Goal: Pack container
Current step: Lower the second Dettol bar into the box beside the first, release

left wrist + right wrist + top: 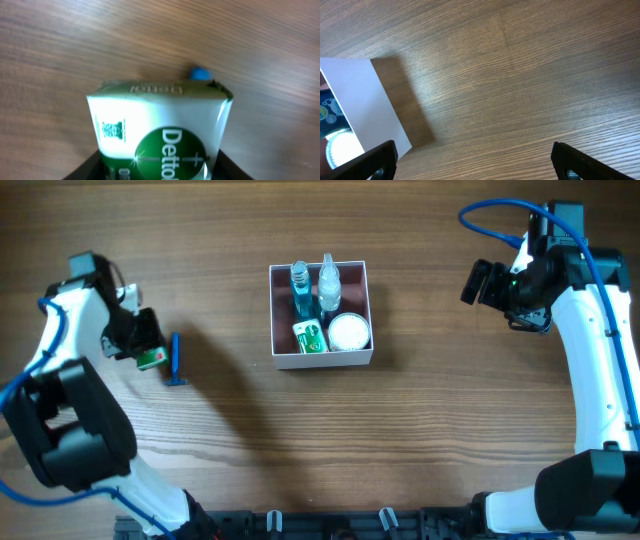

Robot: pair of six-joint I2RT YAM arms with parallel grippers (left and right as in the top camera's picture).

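Centre of the wooden table (pixel 450 440) belongs to the container (pixel 325 360), a shallow white square box. Four things sit inside it. A blue bottle (pixel 299 290) and a clear spray bottle (pixel 329 285) lie side by side along the far half. A green-and-white packet (pixel 311 337) and a round white jar (pixel 349 332) fill the near half. The packet's print is too small to read from above.

Off to the container's right, well apart from it, the right gripper (pixel 480 283) hangs over bare wood with its jaws spread wide and nothing between them. Its wrist view catches one white wall of the box at the left edge.

Far to the left, the left gripper (pixel 140 340) is clamped on a white soap pack (pixel 160 135). The pack has a green roundel with white lettering that reads "Detto" before it runs off the fold. A smaller upside-down line on the top flap is too blurred to read. A small blue plastic razor (pixel 176 360) lies on the table just beside the pack, on the container's side.
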